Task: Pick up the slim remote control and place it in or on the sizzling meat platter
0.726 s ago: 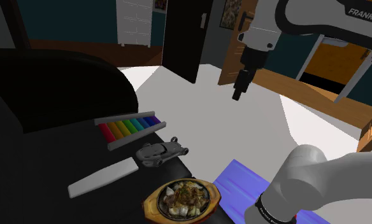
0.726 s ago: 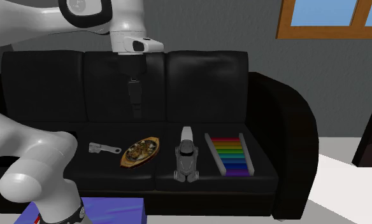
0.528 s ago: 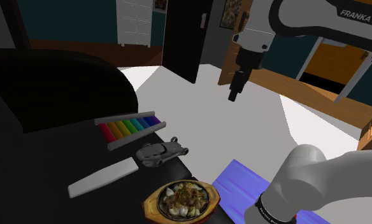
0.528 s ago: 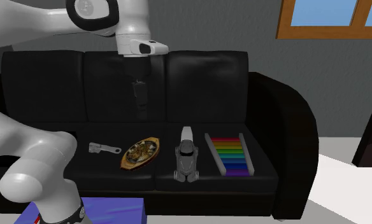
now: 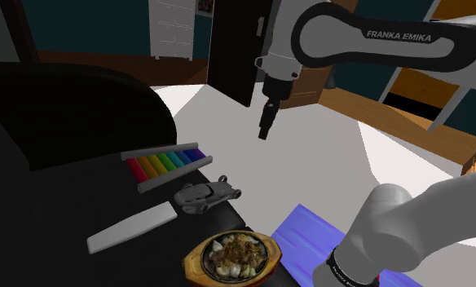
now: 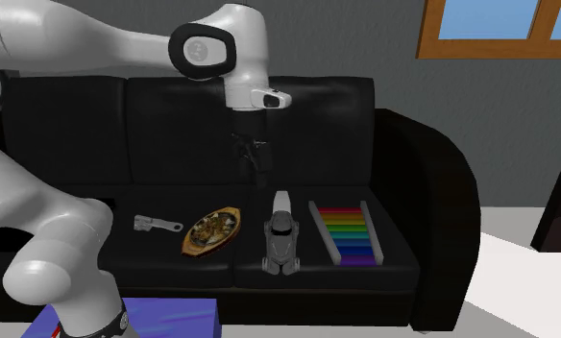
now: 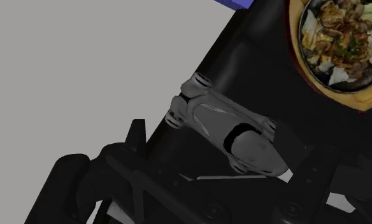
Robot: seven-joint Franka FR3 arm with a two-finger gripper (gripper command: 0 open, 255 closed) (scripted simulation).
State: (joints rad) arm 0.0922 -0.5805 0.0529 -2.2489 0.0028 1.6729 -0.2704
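The slim remote [image 5: 130, 228] is a flat white slab lying on the black sofa seat. In the second exterior view the remote [image 6: 282, 201] lies just behind a grey toy car [image 6: 280, 240]. The meat platter [image 5: 232, 256] is an oval wooden board with a dark pan of food; this platter [image 6: 211, 229] sits to the car's left, and again beside the car in the wrist view [image 7: 344, 48]. My black gripper [image 5: 266, 133] hangs in the air, pointing down, above the car and remote [image 6: 259, 177]. Its fingers are open and hold nothing.
A rainbow xylophone [image 5: 167, 165] lies beyond the toy car [image 5: 204, 194] and the car [image 7: 232, 133] fills the wrist view's middle. A grey tool [image 6: 157, 224] lies left of the platter. The sofa's backrest [image 6: 307, 125] and arm [image 6: 432, 211] bound the seat. A blue box [image 5: 310, 236] stands at the sofa's front.
The arm has swung toward the shoulder view's left and the second exterior view's right, bringing the gripper lower, from over the platter to over the toy car and remote. Objects have not moved.
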